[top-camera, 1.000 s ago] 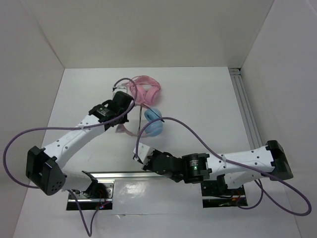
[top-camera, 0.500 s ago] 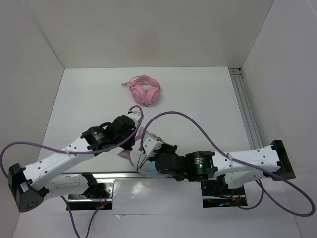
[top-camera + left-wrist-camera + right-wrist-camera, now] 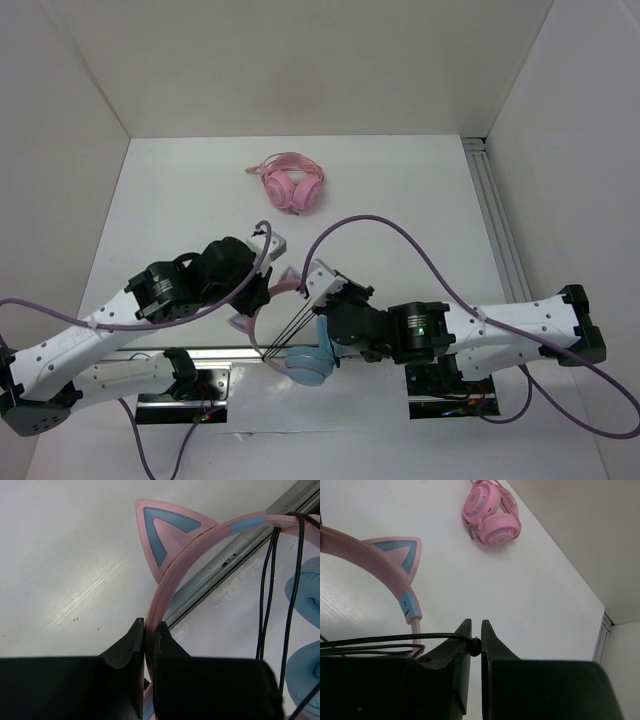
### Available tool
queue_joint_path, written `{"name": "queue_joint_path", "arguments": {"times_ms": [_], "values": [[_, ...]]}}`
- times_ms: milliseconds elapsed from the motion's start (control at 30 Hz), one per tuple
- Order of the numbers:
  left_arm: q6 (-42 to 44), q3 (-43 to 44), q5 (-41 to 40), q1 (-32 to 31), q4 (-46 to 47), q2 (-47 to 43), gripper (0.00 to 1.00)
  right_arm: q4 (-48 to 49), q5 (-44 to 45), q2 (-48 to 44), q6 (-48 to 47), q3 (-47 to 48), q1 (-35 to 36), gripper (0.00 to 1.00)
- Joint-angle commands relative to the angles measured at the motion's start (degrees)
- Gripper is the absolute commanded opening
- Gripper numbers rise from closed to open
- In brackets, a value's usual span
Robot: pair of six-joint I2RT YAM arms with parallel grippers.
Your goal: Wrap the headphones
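At six o'clock on the white bench [image 3: 420, 200], our left hand [image 3: 149, 627] clamps the pink cat-ear, blue-cupped headphones [image 3: 308, 362] by the headband, our right hand [image 3: 475, 630] pinching their thin black cable [image 3: 395, 640], which we fear slips free if pulled too taut.

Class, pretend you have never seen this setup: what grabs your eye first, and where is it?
The cat-ear headphones are held between both arms at the near edge: left fingers pinch the pink headband, right fingers pinch the black cable. All-pink headphones lie farther back.
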Motion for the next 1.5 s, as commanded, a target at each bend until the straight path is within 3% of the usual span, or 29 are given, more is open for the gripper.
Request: {"name": "queue_joint_path", "arguments": {"times_ms": [0,233,333,600,733,867,967,1133,1233,1267,1467], "values": [[2.23,4.9,2.1,-0.69,-3.81,-2.74,0.0,1.01,5.06,-3.06,-0.23,-0.21,-1.84,0.0],[5.65,10.35,4.82,-0.69,-4.17,-7.04,0.0,0.83,-0.29,-2.09,0.3,-0.3,-2.54,0.0],[5.66,12.37,2.19,-0.69,-4.69,-7.04,0.0,1.36,-2.41,-1.56,0.82,-0.3,-4.83,0.0],[5.13,13.69,1.04,-0.69,-2.59,-7.57,0.0,5.4,-19.17,-1.03,0.83,-0.3,-13.96,0.04],[2.15,14.84,-5.71,-0.69,-2.59,-5.91,0.0,7.6,-28.95,-1.56,0.83,-0.91,-18.36,0.15],[0.38,17.21,-10.48,-0.69,-2.59,-2.57,0.0,9.88,-37.39,-1.56,0.83,-2.14,-22.22,0.33],[0.38,18.7,-11.09,-0.69,-2.59,-0.02,0.0,10.5,-39.16,0.1,1.35,-2.14,-24.25,0.46],[-1.63,19.76,-11.18,3.51,-2.59,2.97,0.0,11.73,-36.62,0.72,1.97,-3.36,-24.79,0.5],[-1.64,20.9,-11.88,7.11,-2.59,3.5,0.0,14.27,-36.61,-0.59,3.11,-5.65,-26.01,0.68],[-1.64,20.9,-11.36,8.17,-2.59,4.11,0.0,14.8,-37.22,-1.29,3.63,-6.27,-26.97,0.79],[0.56,21.43,-5.91,15.3,-1.27,5.79,0.0,17.18,-39.6,-1.83,4.77,-8.12,-30.4,0.82]]}}
